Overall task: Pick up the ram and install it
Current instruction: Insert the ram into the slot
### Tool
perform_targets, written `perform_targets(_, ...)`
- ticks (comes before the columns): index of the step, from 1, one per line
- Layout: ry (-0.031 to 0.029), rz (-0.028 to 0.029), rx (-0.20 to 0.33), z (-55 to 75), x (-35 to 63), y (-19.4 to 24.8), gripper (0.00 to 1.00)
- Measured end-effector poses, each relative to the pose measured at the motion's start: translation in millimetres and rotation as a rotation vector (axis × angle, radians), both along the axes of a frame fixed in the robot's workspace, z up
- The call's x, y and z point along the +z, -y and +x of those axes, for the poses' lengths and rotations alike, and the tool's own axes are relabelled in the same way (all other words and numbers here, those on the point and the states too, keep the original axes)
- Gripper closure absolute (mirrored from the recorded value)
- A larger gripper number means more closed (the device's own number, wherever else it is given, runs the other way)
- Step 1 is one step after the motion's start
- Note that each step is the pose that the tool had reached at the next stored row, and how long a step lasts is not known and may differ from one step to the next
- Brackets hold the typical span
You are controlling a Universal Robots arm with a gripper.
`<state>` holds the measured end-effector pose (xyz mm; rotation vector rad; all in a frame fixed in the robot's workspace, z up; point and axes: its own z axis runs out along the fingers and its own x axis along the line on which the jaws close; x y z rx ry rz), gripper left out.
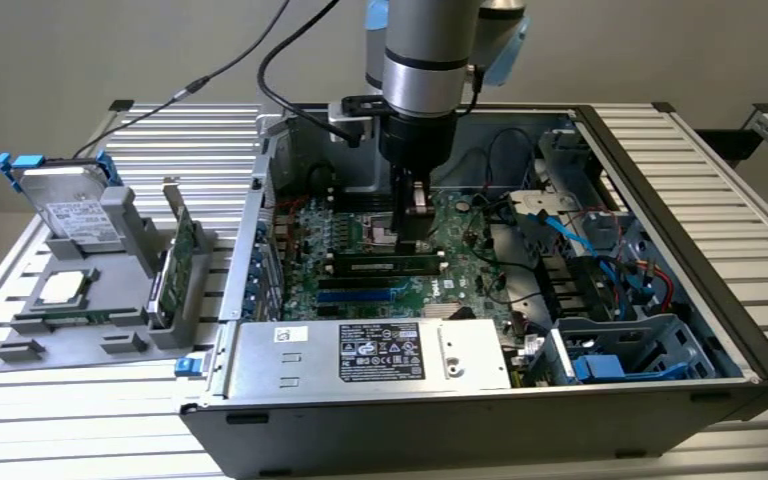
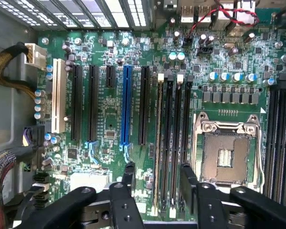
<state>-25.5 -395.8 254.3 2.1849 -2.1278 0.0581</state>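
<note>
The long, thin green ram stick [image 2: 159, 143] with its row of dark chips [image 1: 384, 265] stands on edge in a black memory slot of the green motherboard [image 2: 109, 124], next to the square metal processor socket [image 2: 226, 152]. The black two-fingered gripper [image 2: 158, 183] hangs directly above it with its jaws spread wide, one finger on each side of the stick's line and nothing held between them. The board lies inside the open black computer case [image 1: 744, 360]. A grey plastic holder [image 1: 84, 340] stands well apart at the exterior view's left, carrying a silver hard drive [image 1: 71, 210] and a green expansion card [image 1: 184, 250].
</note>
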Motion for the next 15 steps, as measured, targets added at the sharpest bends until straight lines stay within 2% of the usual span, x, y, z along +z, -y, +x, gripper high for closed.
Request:
perform_targets(2,0.0000,0.0000,0.000,0.0,0.0,0.0,0.63)
perform_targets(3,-0.0001,-0.0001,0.000,0.0,0.1,0.0,0.63)
perform_targets(7,-0.0001,-0.0002,0.000,0.0,0.1,0.0,0.87)
perform_targets(9,-0.0001,-0.0002,0.000,0.0,0.1,0.0,0.90)
perform_targets(15,-0.0001,-0.0002,0.000,0.0,0.1,0.0,0.90)
